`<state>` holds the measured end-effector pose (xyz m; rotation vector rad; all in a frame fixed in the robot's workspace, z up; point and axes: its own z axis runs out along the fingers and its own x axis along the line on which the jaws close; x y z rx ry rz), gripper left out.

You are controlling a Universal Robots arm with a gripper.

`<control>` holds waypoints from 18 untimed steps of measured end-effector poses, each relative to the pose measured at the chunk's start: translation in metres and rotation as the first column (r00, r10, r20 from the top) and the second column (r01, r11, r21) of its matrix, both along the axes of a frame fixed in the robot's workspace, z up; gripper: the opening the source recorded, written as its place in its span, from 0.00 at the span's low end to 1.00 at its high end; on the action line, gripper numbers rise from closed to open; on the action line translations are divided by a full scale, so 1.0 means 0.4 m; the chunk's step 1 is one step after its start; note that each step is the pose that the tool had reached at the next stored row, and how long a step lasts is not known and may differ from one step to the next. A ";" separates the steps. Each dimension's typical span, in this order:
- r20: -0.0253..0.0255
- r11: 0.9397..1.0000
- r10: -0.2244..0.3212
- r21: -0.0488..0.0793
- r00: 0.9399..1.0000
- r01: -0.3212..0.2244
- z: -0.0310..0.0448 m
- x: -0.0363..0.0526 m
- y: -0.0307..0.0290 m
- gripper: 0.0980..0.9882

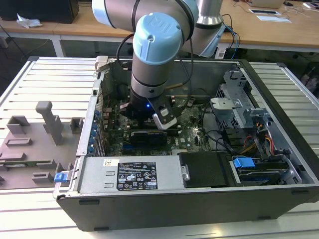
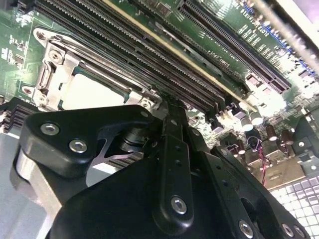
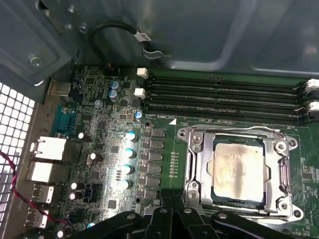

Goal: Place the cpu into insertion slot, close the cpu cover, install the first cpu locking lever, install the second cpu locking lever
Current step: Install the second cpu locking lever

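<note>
The cpu (image 3: 238, 172), a dull silver square, lies flat in its socket on the green board, so the insertion slot sits hidden beneath it. The cpu cover (image 3: 195, 164), a silvery frame, is folded down around the chip. A thin metal lever (image 3: 287, 169) runs along one side of the frame. My gripper (image 3: 172, 196) is shut with nothing between its fingers, its tips just off the socket's edge. In the second wrist view the gripper (image 2: 167, 105) points at the corner of the cover (image 2: 52, 62) and the cpu (image 2: 92, 92). In the exterior view the arm (image 1: 149, 94) reaches down into the open case.
Long black memory slots (image 3: 224, 99) run beside the socket. Capacitors (image 3: 130, 149) and rear ports (image 3: 47, 149) crowd the other side. The case (image 1: 199, 204) holds a power supply (image 1: 129, 174) and a drive cage (image 1: 239, 107). Grey fixtures (image 1: 45, 129) stand on the exterior view's left.
</note>
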<state>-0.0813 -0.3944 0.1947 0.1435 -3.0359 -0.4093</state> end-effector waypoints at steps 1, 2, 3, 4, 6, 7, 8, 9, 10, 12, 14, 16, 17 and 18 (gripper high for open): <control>0.000 1.000 0.001 0.000 1.000 -0.001 0.000 -0.001 -0.003 0.01; 0.001 1.000 0.002 0.001 1.000 -0.002 -0.001 -0.001 -0.006 0.01; 0.002 1.000 0.002 0.001 1.000 -0.002 0.000 -0.002 -0.007 0.01; 0.002 1.000 0.002 0.000 1.000 -0.002 0.002 -0.002 -0.008 0.01; 0.002 1.000 0.003 -0.001 1.000 -0.003 0.009 -0.002 -0.009 0.01; 0.002 1.000 0.003 0.000 1.000 -0.003 0.017 -0.002 -0.008 0.01; 0.002 1.000 0.003 0.000 1.000 -0.003 0.023 -0.002 -0.008 0.01; 0.002 1.000 0.003 0.000 1.000 -0.003 0.023 0.002 -0.007 0.01; 0.001 1.000 0.003 0.000 1.000 -0.003 0.023 0.006 -0.006 0.01; -0.007 1.000 0.003 0.000 1.000 -0.003 0.023 0.030 0.000 0.01; -0.016 1.000 0.003 0.000 1.000 -0.003 0.023 0.054 0.006 0.01; -0.031 1.000 0.003 -0.005 1.000 -0.003 0.023 0.096 0.017 0.01; -0.033 1.000 0.003 -0.018 0.999 -0.003 0.023 0.103 0.022 0.01; -0.032 0.999 0.002 -0.033 0.999 -0.003 0.026 0.105 0.025 0.01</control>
